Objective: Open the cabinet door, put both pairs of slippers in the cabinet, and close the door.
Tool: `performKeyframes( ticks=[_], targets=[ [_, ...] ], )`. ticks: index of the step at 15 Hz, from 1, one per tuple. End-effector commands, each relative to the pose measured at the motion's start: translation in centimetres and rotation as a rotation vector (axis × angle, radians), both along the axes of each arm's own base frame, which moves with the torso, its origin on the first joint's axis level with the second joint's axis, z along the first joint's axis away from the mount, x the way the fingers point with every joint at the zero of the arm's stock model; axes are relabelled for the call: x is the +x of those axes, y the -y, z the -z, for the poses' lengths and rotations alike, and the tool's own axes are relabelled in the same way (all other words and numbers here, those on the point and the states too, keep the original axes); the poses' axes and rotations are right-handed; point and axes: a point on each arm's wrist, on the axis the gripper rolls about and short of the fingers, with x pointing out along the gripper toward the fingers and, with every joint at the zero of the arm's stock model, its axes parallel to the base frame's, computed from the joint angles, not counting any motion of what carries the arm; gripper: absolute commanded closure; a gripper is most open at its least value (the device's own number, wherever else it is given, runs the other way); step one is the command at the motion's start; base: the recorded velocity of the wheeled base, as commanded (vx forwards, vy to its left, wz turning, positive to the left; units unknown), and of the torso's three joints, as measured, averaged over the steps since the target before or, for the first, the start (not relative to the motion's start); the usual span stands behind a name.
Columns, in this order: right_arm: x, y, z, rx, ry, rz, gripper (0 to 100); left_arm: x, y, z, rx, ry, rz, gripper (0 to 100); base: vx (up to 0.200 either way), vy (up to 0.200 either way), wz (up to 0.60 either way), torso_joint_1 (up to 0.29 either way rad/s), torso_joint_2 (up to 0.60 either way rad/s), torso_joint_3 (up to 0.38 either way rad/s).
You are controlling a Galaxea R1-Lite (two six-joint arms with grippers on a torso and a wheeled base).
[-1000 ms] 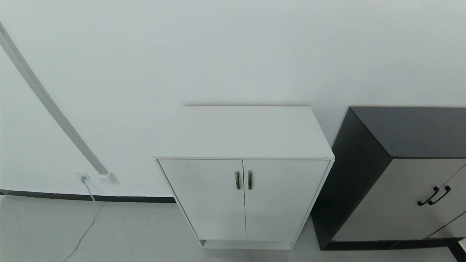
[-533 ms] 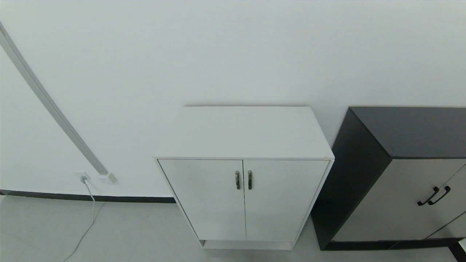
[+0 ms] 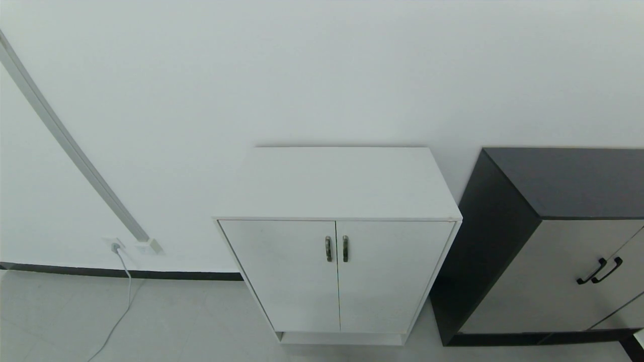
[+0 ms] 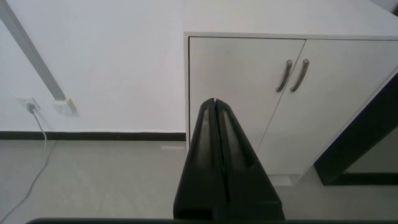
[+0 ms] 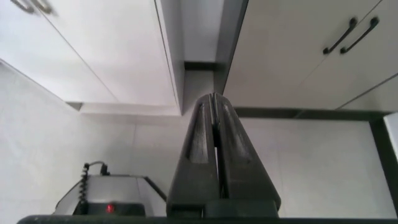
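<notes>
Faces the white cabinet set against a pale wall, with both doors shut and the two upright metal handles side by side at the middle seam. Looks down on its flat white top and on the shallow recess under the doors. Holds the left gripper out before the left door, well apart from it, fingers clenched together on nothing. Points the right gripper toward the narrow gap between the white cabinet and the dark cabinet just beside it on the right, fingers likewise pressed tight with nothing between them. Takes in, to the left of the white cabinet, a wall socket with a grey cable plugged in and trailing down across the light floor, and a slanted pale conduit running down the wall to a small box beside the socket. Notes two black handles on the dark cabinet's pale front, and a dark skirting strip along the foot of the wall.
</notes>
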Motion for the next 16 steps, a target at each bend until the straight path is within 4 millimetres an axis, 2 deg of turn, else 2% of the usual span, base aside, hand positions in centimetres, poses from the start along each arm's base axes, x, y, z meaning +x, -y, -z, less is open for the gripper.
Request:
performKeyframes(
  ticks=[1, 5, 9, 16],
  targets=[
    [-0.5, 0.0, -0.1, -0.011, 0.067, 0.001, 100, 0.0, 0.0, 0.0, -0.001, 0.0, -0.001, 100, 0.0, 0.0, 0.0, 0.0, 0.0, 0.0],
    [-1.3, 0.0, 0.4, 0.061, 0.102, -0.05, 100, 0.0, 0.0, 0.0, 0.002, 0.0, -0.001, 100, 0.0, 0.0, 0.0, 0.0, 0.0, 0.0],
    [-1.7, 0.0, 0.5, 0.063, 0.137, -0.069, 100, 0.0, 0.0, 0.0, 0.0, 0.0, 0.001, 100, 0.0, 0.0, 0.0, 0.0, 0.0, 0.0],
    [-3.0, 0.0, 0.8, 0.06, 0.309, -0.034, 100, 0.0, 0.0, 0.0, 0.0, 0.0, -0.001, 100, 0.0, 0.0, 0.0, 0.0, 0.0, 0.0]
  ],
)
